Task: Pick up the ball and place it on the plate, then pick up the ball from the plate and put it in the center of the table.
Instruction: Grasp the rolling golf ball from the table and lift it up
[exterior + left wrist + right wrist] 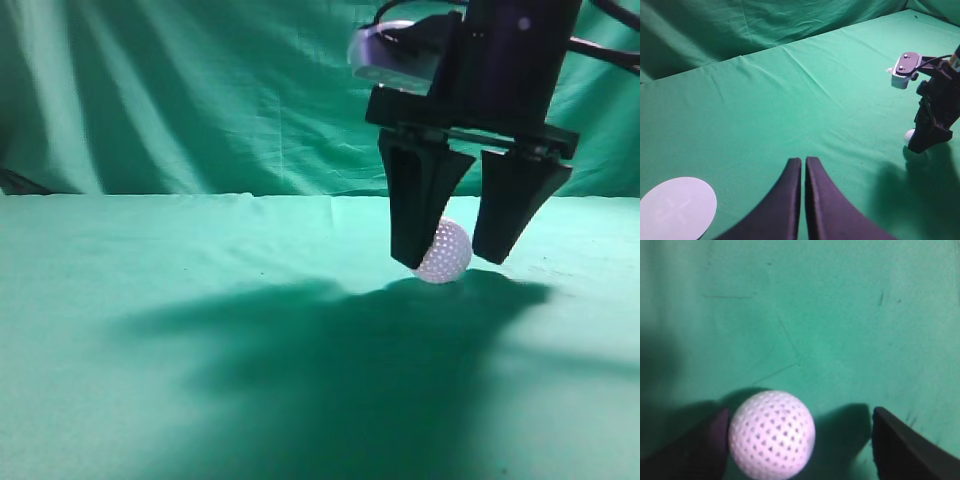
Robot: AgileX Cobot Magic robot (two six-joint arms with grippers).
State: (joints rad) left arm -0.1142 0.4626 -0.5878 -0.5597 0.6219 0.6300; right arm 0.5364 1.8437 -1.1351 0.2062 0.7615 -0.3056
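- The green cloth-covered worktop (150,300) runs wide and bare across the left and lower parts of the exterior view; its far edge meets the draped green backdrop curtain (200,90) along a horizontal line just above mid-frame.
- In the left wrist view the worktop's far edge slants from left-centre up to the upper right, with open cloth filling the middle of the frame.
- The right end effector (455,255) hangs from the top right of the exterior view, pointing straight down, its two black fingers spread apart with tips low, near the cloth.
- One small white dimpled ball (444,251) rests on the worktop right of centre in the exterior view, between those fingers. In the right wrist view it sits touching or just beside the finger at lower left (687,447) and clear of the one at lower right, so nothing is clamped.
- The left end effector (803,165) rises from the bottom centre of its own view, its two dark fingers pressed together on nothing.
- One flat white round plate (676,206) lies at the lower left of the left wrist view, well apart from the ball.
- Two end effectors in all.
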